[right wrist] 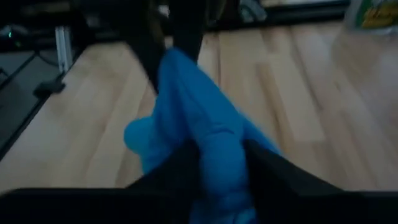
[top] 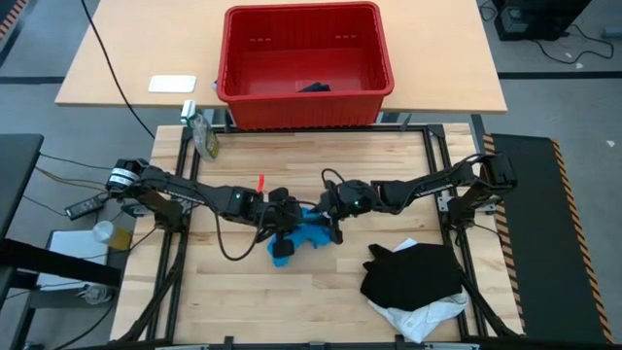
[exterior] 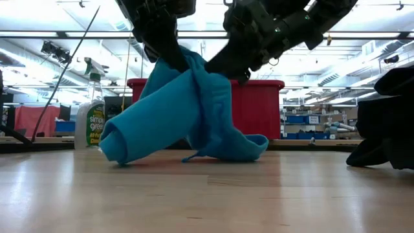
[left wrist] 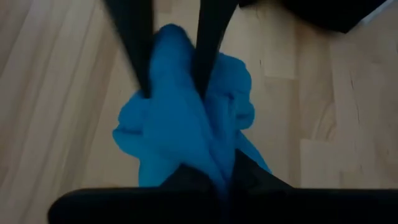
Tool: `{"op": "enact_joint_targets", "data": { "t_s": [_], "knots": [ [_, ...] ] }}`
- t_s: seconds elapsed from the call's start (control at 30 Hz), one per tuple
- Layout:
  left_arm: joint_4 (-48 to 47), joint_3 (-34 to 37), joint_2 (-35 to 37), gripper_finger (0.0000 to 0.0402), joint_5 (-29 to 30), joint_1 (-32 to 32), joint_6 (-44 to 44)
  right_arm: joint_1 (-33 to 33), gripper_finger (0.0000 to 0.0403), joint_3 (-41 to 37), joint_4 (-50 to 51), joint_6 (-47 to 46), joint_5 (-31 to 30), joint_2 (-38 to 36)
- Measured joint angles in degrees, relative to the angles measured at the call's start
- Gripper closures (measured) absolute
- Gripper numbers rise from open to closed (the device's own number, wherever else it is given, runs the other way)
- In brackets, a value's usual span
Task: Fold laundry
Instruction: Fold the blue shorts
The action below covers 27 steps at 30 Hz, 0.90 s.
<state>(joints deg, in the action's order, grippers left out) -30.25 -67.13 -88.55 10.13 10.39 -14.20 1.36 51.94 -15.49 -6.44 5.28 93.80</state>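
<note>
Behind a pale wooden work table, a separate table carries a red ribbed plastic basket (top: 306, 63) at its near edge. On the right of the work table, well toward the front, a crumpled black cloth garment (top: 413, 275) lies atop a white one (top: 423, 318). Straight in front of the basket, mid-table, both arms lift a small bright blue cloth garment (exterior: 187, 113), its lower folds resting on the wood. The left gripper (left wrist: 171, 93) is clamped on one bunch; the right gripper (right wrist: 221, 155) straddles another, its jaws closing on the cloth.
</note>
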Motion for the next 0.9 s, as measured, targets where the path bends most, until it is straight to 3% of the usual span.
{"op": "enact_joint_targets", "data": {
  "t_s": [0.17, 0.3, 0.47, 0.6, 0.77, 0.9],
  "knots": [
    [-0.23, 0.00, 0.00, 0.0390, 0.02, -0.30, -0.91, -0.04, 0.0382, 0.00, 4.65, -1.28, 3.60, 0.00],
    [-2.40, 0.02, 0.00, 0.0365, 0.13, -0.30, -4.62, 0.05, 0.0380, 0.09, 5.56, -1.53, 4.73, -0.38],
    [-6.70, 0.13, -1.31, 0.0270, 0.27, 0.34, -10.66, 0.05, 0.0385, 1.82, 9.61, -1.46, 5.31, -0.40],
    [-3.16, 2.42, -2.19, 0.0205, 0.39, 2.62, -15.56, 0.05, 0.0385, 3.75, 14.34, -1.50, 5.53, -0.40],
    [5.15, 11.80, -1.75, 0.0187, 2.36, 6.69, -24.17, 0.05, 0.0385, 6.05, 20.27, -2.24, 5.53, -0.44],
    [12.55, 15.01, -0.52, 0.0194, 2.84, 7.75, -32.38, 0.12, 0.0385, 7.32, 22.37, -4.06, 5.57, -0.47]
  ]
}}
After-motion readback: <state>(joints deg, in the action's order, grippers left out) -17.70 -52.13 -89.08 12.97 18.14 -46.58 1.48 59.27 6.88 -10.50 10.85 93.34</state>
